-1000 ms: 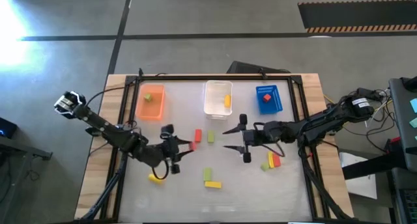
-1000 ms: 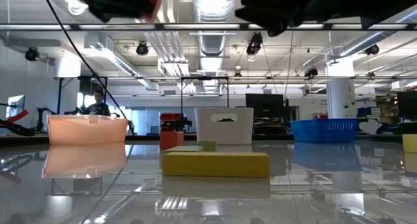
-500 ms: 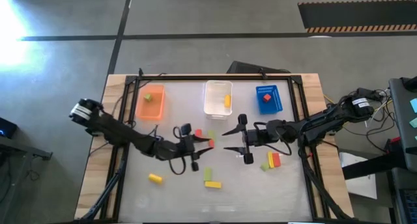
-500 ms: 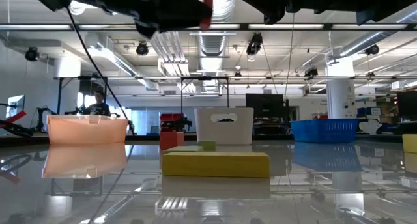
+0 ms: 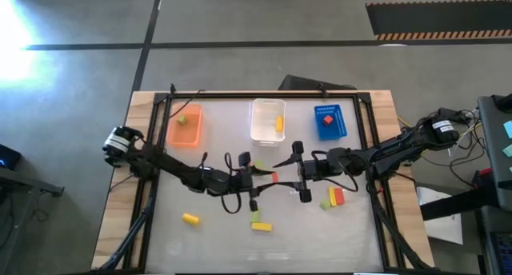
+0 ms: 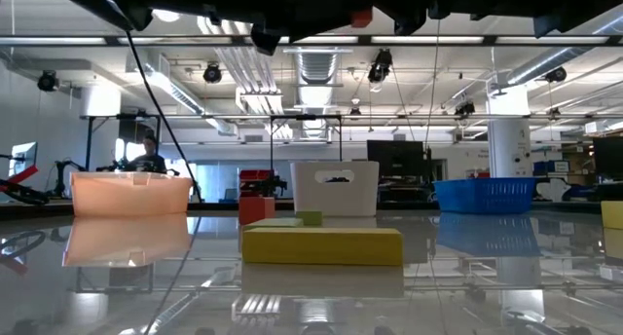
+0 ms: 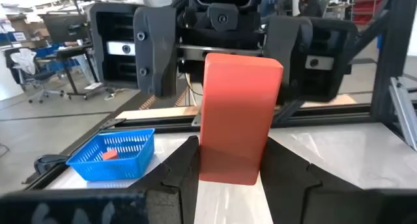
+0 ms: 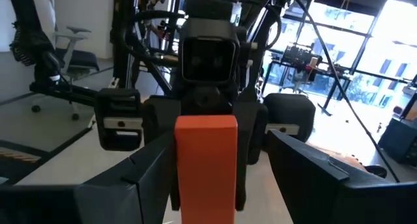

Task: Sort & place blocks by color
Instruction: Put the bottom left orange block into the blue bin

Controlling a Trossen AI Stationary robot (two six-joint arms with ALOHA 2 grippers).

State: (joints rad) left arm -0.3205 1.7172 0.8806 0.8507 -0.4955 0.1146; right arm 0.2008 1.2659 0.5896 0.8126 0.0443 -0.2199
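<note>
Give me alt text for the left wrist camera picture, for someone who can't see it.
The left gripper holds a red block upright between its fingers, right in front of the right gripper, which faces it with fingers open to either side of the block. On the table behind sits a blue bin with a red block inside.

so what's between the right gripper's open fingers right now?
High view: the red block held by the left gripper sits between the right gripper's spread fingers, nothing else. Right wrist view confirms: block centred, fingers apart either side.

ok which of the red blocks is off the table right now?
The red block clamped in the left gripper, sitting between the open right gripper fingers. The other reds lie in the blue bin or on the table.
</note>
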